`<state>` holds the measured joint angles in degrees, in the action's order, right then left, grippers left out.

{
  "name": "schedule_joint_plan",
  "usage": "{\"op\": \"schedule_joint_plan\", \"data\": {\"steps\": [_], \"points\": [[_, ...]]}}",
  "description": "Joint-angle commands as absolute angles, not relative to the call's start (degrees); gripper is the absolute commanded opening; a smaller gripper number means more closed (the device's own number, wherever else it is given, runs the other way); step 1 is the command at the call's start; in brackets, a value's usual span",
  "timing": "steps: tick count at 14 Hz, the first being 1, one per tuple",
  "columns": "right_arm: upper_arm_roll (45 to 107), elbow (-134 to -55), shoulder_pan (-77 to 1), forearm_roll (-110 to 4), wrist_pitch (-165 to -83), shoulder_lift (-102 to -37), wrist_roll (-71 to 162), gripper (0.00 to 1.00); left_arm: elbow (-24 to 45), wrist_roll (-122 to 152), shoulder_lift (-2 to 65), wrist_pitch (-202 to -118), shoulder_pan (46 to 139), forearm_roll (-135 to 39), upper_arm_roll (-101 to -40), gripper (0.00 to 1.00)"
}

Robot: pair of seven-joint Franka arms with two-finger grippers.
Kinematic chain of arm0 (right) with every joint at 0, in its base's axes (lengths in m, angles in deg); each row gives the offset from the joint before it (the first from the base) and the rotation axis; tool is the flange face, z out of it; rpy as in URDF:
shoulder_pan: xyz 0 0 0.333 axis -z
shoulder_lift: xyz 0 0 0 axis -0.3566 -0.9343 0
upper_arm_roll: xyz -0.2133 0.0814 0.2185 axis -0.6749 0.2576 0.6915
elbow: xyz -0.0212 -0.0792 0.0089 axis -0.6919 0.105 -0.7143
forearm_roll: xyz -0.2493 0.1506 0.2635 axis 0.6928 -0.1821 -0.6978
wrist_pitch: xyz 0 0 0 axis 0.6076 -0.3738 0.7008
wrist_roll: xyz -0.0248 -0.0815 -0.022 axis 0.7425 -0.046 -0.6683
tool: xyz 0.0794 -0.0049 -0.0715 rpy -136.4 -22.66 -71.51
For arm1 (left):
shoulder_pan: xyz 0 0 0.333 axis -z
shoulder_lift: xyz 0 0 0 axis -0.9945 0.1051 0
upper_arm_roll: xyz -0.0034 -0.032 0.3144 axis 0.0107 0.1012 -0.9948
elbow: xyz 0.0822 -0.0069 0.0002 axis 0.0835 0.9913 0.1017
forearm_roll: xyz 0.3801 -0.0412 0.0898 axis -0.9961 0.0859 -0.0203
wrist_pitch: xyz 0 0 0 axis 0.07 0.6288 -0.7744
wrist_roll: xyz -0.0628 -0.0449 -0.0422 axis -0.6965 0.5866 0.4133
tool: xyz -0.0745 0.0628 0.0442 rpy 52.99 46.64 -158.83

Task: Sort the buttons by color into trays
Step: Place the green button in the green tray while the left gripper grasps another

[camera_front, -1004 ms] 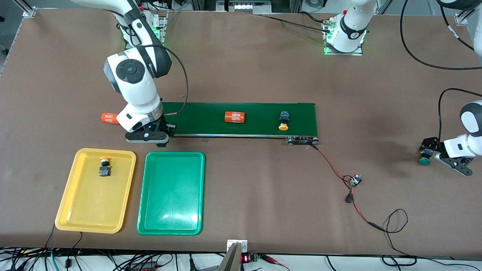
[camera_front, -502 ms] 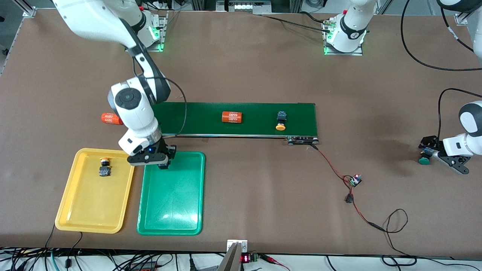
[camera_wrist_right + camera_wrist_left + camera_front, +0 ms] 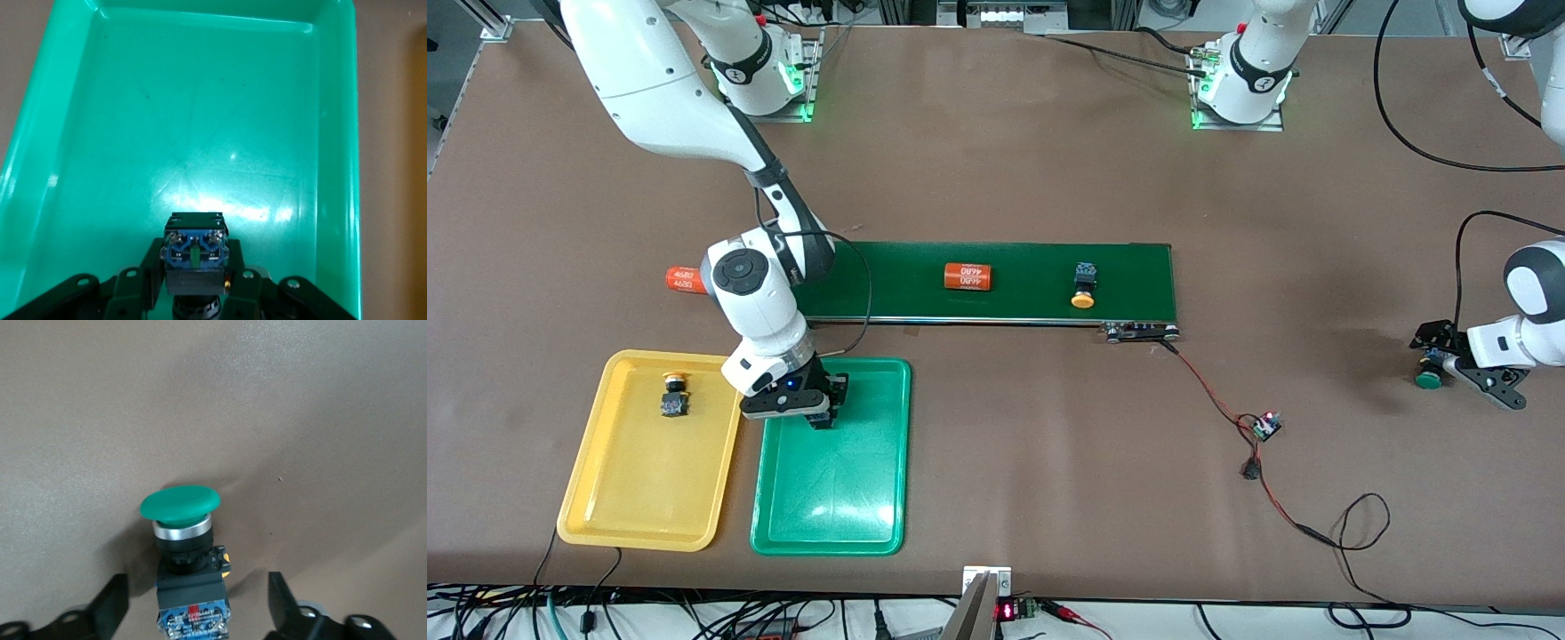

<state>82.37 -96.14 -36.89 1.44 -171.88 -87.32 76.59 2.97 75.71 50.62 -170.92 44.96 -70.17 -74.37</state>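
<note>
My right gripper (image 3: 821,416) hangs over the green tray (image 3: 831,507), at the tray's end nearest the belt. It is shut on a button (image 3: 193,257) with a black-blue body; its cap is hidden. The green tray (image 3: 200,120) lies bare below it. My left gripper (image 3: 1432,360) is low at the left arm's end of the table. It is open astride a green button (image 3: 180,505) that lies on the table, with a gap on each side. A yellow button (image 3: 673,396) lies in the yellow tray (image 3: 649,498). Another yellow button (image 3: 1084,289) sits on the belt.
The dark-green belt (image 3: 1014,302) runs across the middle, carrying an orange cylinder (image 3: 968,276). A second orange cylinder (image 3: 685,279) lies on the table by the belt's end. A small circuit board with red wires (image 3: 1263,427) lies nearer the front camera.
My right gripper has carried its button from the belt's end down to over the green tray. The cylinder and yellow button on the belt have shifted toward the right arm's end.
</note>
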Motion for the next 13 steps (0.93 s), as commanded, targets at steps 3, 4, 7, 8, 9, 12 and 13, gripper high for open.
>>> {"op": "schedule_joint_plan", "data": {"steps": [3,4,7,8,9,12,13], "points": [[81.36,-94.68,-38.03,2.68,-172.92,-88.35,76.20,0.55,3.24,76.00,49.70,-171.12,44.59,-71.55,-73.76,0.00],[81.36,-94.77,-38.03,2.68,-172.92,-88.35,76.20,0.73,3.15,75.91,49.26,-170.95,44.86,-71.55,-73.67,0.00],[81.36,-94.77,-38.29,2.68,-172.92,-88.35,76.20,0.97,3.15,75.83,47.59,-169.11,45.21,-71.55,-72.97,0.00],[81.36,-94.77,-38.38,2.60,-172.92,-88.26,76.20,0.97,3.15,75.39,46.45,-167.01,45.30,-71.55,-72.71,0.00],[81.36,-94.77,-38.64,2.42,-172.84,-87.91,76.20,0.97,3.15,74.78,45.14,-164.81,46.08,-71.55,-72.18,0.00],[81.45,-95.29,-38.65,2.07,-164.10,-83.10,76.20,0.97,3.33,69.61,40.92,-158.14,49.41,-71.46,-72.09,0.00],[81.54,-95.38,-38.91,1.98,-159.26,-80.64,76.37,0.97,3.50,66.45,39.69,-155.15,50.99,-71.46,-72.09,0.00]]}}
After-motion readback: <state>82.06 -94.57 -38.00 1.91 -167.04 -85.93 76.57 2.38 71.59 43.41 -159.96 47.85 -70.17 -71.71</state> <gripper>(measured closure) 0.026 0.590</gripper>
